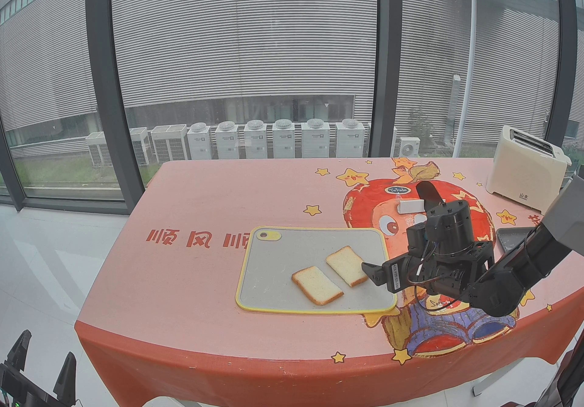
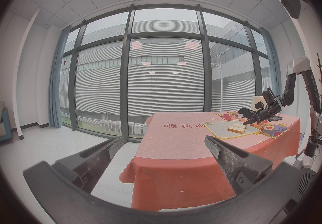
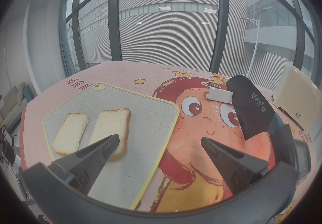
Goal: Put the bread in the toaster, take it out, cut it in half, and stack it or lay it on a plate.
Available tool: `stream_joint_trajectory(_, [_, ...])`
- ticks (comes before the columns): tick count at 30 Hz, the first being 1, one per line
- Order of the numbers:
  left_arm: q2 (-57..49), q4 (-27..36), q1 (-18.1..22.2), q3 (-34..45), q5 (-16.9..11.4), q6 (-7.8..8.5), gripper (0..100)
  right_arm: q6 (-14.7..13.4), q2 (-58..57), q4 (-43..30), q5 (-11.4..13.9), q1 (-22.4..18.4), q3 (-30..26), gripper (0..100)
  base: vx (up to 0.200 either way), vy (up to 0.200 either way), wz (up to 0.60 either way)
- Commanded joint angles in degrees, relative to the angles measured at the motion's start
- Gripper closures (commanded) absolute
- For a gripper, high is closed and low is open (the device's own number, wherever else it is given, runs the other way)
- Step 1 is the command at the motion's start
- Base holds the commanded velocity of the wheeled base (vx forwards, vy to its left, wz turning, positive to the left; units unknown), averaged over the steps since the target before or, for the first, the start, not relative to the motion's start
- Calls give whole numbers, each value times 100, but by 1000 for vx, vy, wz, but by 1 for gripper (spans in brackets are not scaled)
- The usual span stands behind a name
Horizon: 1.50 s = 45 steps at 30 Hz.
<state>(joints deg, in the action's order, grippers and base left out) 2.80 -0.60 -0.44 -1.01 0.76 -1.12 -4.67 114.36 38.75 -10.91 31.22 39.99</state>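
Bread (image 1: 316,284) lies cut in two on the cutting board (image 1: 267,280), both halves flat toward the board's right end, side by side; whether they touch at a corner I cannot tell; the half at the board's right (image 1: 347,265) sits closest to the right pincer (image 3: 159,139). That pincer hangs low over the board's right edge, fingers spread wide with nothing between them, one fingertip (image 3: 112,141) just over that half. The left pincer (image 2: 163,139) is well off from the board, below the table's (image 1: 201,195) near left corner, its fingers likewise apart and empty.

Each half looks light, thin and pale; I judge the crumb soft and easily crushed, the crust a little firmer, the surface dry rather than slippery. Lying flat, it offers no raised edge; a hold across the narrow width, crust to cut face, with a gentle squeeze seems safest; a hard squeeze would likely dent or tear it.

Beyond the board's right end lies a black knife (image 3: 251,107), its tip beside a small white block (image 3: 219,95). Farther right of the board stands the toaster (image 1: 526,168); no bread rises from its slots. Far right of the board, partly behind the right arm, lies a dark flat dish (image 1: 514,236), perhaps the plate; the part showing carries nothing.
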Motion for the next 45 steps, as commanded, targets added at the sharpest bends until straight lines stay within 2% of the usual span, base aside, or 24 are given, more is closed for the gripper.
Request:
stream_joint_trajectory(1, [10, -2, 0, 101, 4, -2, 0, 1, 16, -8, 1, -2, -8, 0, 0, 0, 0])
stream_joint_trajectory(22, [10, -2, 0, 101, 4, -2, 0, 10, 86, -8, -16, 24, -52, 0, 0, 0, 0])
stream_joint_trajectory(23, [10, -2, 0, 101, 4, -2, 0, 10, 86, -8, -43, 24, -52, 100, 0, 0, 0])
stream_joint_trajectory(26, [10, -2, 0, 101, 4, -2, 0, 45, 86, -8, -104, 24, -43, 100, 0, 0, 0])
stream_joint_trajectory(45, [10, -2, 0, 101, 4, -2, 0, 54, 25, 1, -104, 24, -43, 100, 0, 0, 0])
